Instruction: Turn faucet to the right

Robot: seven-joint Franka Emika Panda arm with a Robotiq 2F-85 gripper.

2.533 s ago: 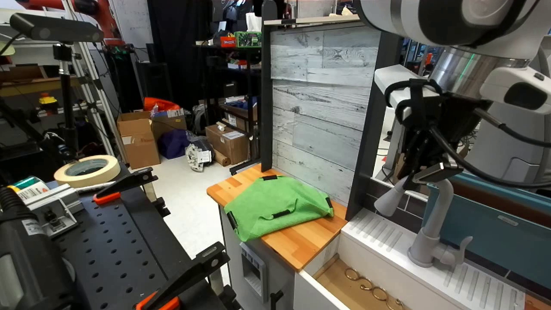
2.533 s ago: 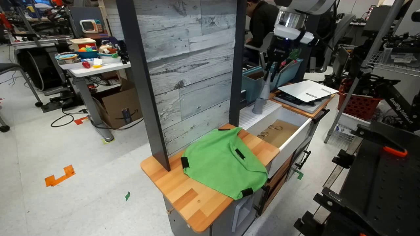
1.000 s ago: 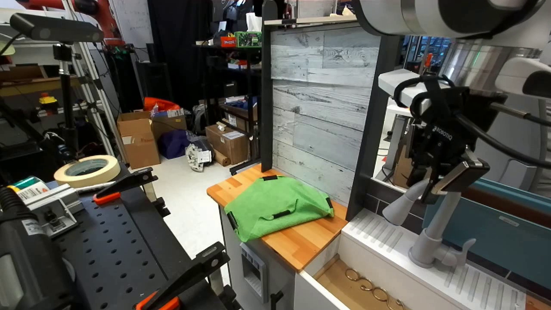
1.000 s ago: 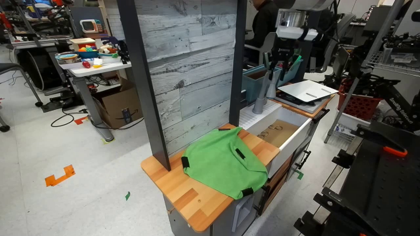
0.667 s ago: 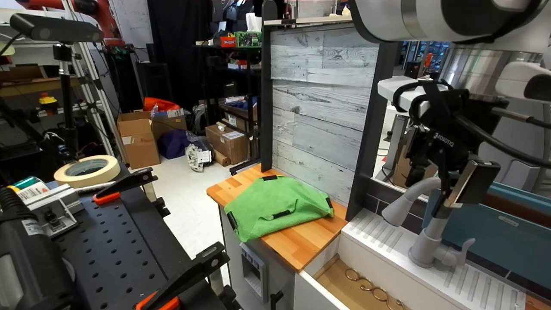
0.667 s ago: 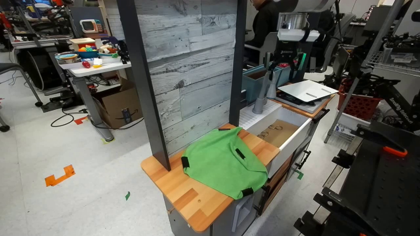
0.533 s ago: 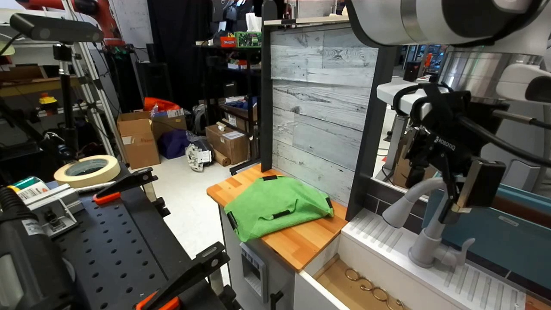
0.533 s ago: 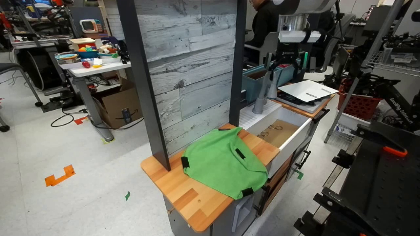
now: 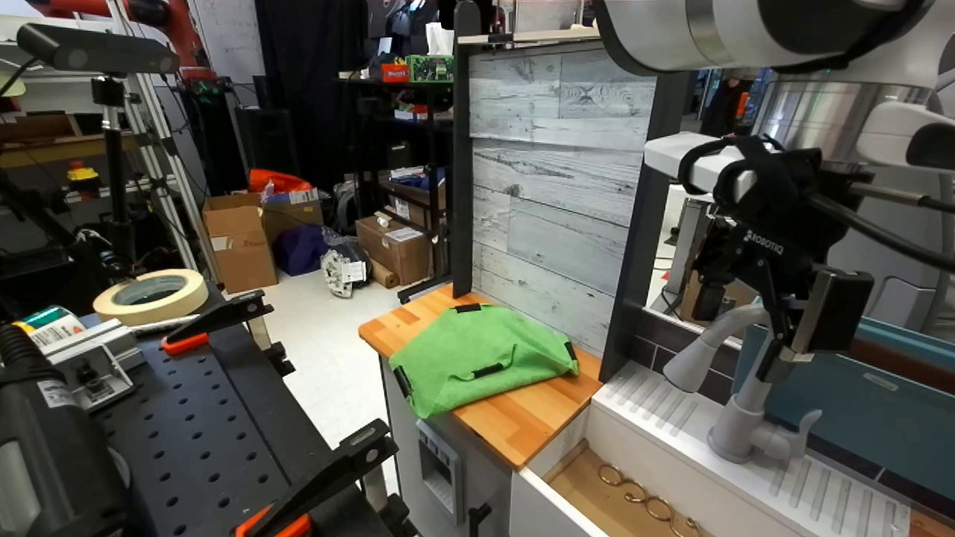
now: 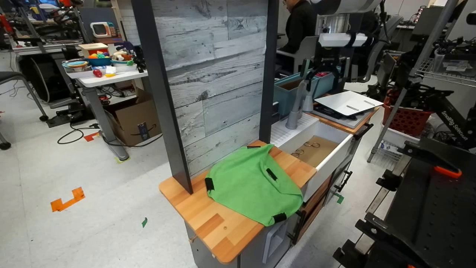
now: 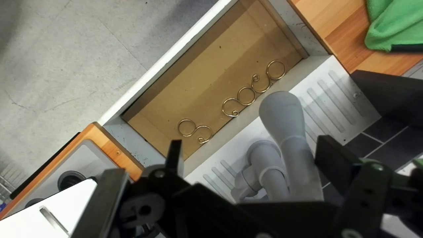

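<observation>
The light grey faucet (image 9: 750, 406) stands upright on the white ledge behind the sink, its gooseneck arching over. In an exterior view its spout head (image 10: 308, 102) shows to the right of the stem. From the wrist view I look down on the spout (image 11: 284, 115), whose tip is toward the basin. My gripper (image 11: 249, 154) is open around the neck's upper part, fingers wide apart. The neck lies nearer the right-hand finger (image 11: 333, 158); whether they touch I cannot tell. The top of the arch is hidden behind the gripper's body. The gripper (image 9: 746, 332) is also in both exterior views.
The white sink basin (image 10: 331, 150) holds several gold wire hooks (image 11: 246, 96). A green cloth (image 9: 485, 358) lies on the wooden counter beside a grey plank panel (image 9: 559, 186). Teal bins (image 9: 858, 403) stand behind the faucet. A white board (image 10: 349, 102) lies beyond the sink.
Earlier my jaws were close together at the neck; they have since spread wide. The spout head has swung round to the right of the stem in an exterior view. Lately the gripper rose slightly.
</observation>
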